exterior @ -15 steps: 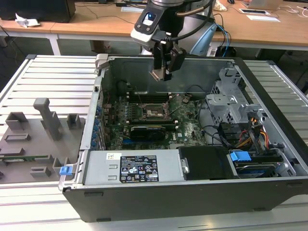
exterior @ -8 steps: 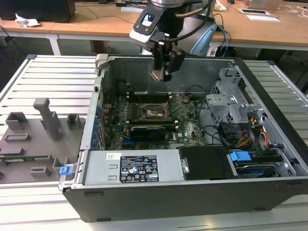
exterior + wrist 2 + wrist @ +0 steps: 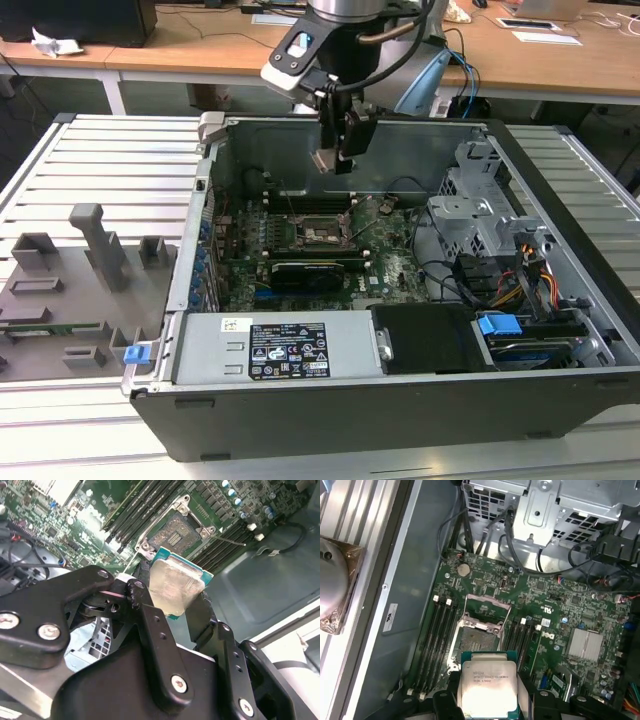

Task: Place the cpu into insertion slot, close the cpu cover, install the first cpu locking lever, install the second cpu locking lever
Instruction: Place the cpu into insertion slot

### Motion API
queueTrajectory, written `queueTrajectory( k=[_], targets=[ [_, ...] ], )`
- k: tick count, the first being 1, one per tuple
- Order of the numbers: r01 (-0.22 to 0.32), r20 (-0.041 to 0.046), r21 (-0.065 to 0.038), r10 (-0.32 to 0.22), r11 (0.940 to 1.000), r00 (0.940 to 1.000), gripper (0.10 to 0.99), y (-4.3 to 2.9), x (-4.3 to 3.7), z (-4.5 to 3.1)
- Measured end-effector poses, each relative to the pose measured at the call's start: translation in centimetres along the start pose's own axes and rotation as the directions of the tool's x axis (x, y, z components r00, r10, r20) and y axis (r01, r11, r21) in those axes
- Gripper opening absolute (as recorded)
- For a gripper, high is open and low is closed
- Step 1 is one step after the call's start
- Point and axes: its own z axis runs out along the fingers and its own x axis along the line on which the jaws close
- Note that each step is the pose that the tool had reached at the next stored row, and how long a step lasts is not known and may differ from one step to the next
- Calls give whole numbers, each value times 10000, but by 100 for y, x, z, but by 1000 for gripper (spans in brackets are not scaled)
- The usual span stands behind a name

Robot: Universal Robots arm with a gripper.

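Claw (image 3: pixel 172 591) clenched on the cpu (image 3: pixel 175 586). Black fingers (image 3: pixel 150 617) pinch two opposite edges of the chip, silver lid facing the cams in both wrist views. In the first wrist view the cpu (image 3: pixel 487 690) sits in the claw (image 3: pixel 487 702) w/ its green edge showing round the lid.

Chip is in the air above the motherboard (image 3: pixel 555 605), not touching it. In the exterior view the claw (image 3: pixel 335 158) hangs inside the open PC case (image 3: pixel 560 190), above the insertion slot (image 3: pixel 322 232), clear gap between them.

Insertion slot (image 3: pixel 472 642) bare, dark centre exposed, just beyond the chip. The cpu cover (image 3: pixel 482 624) is flipped up off it on the side away from the claw. A thin locking lever (image 3: pixel 232 541) sticks out beside the slot (image 3: pixel 175 532), unlatched.

Long black memory slots (image 3: pixel 440 630) flank the socket on both sides. Finned heatsink (image 3: pixel 587 645) further out on the board, metal drive cage (image 3: pixel 540 510) past the board's edge.

Ext. view: graphics card (image 3: pixel 315 270) lies just in front of the socket, power supply (image 3: pixel 270 350) at the case's near wall. Case stands on a slatted metal desk (image 3: pixel 110 160). Grey fixtures (image 3: pixel 100 245) on the desk at the exterior view's left, well apart from the claw.
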Motion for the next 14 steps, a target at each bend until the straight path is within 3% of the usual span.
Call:
queueTrajectory(
  k=[10,11,12,14],
  targets=[
    [-346,14,-3,346,9994,9994,529,-2,-1,28],
    [-347,31,-2,347,9994,9994,529,-6,-4,105],
    [-403,36,-2,403,9992,9992,529,-7,-5,120],
    [-1139,76,-37,1139,9935,9935,529,-8,-5,133]
  ],
)
